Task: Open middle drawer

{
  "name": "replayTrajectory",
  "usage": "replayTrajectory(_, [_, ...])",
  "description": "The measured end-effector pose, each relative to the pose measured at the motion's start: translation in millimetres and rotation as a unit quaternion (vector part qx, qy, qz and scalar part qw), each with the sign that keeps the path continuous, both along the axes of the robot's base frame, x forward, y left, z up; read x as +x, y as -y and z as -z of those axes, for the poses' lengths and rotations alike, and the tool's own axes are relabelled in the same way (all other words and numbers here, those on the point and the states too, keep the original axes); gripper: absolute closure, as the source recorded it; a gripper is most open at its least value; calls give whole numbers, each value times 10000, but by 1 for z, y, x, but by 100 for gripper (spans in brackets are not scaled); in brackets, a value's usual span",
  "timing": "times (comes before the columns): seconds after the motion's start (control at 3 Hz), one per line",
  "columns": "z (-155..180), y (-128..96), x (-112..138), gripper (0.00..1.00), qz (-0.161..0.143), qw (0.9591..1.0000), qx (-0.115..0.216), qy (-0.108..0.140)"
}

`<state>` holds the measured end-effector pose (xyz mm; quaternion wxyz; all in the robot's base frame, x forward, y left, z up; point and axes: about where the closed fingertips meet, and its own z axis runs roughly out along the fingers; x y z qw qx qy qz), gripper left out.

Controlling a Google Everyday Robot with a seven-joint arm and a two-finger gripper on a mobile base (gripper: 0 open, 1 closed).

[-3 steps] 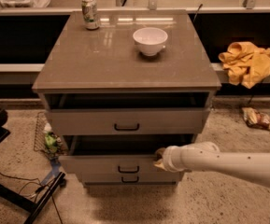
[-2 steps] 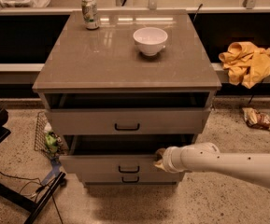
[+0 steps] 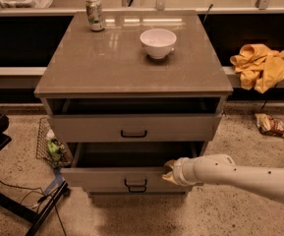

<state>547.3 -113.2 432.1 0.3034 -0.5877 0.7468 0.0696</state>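
Observation:
The middle drawer of the grey-beige cabinet is pulled out toward me, with a dark opening behind its low front panel. Its small black loop handle is at the panel's centre. My gripper is at the top edge of this drawer's front, right of the handle, at the end of my white arm, which comes in from the right. The taller-fronted top drawer sits above with a dark gap under the countertop. The lowest drawer is almost hidden under the middle one.
A white bowl and a can stand on the cabinet top. A yellow cloth lies on a ledge at right, above a wrapper on the floor. A wire basket and black stand legs are at left.

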Motion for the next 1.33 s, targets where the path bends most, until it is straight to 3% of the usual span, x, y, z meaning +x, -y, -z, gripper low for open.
replayTrajectory(1.0, [1, -2, 2, 100, -34, 10000, 29, -62])
replayTrajectory(1.33, [6, 1, -14, 100, -115, 9995, 186, -234])
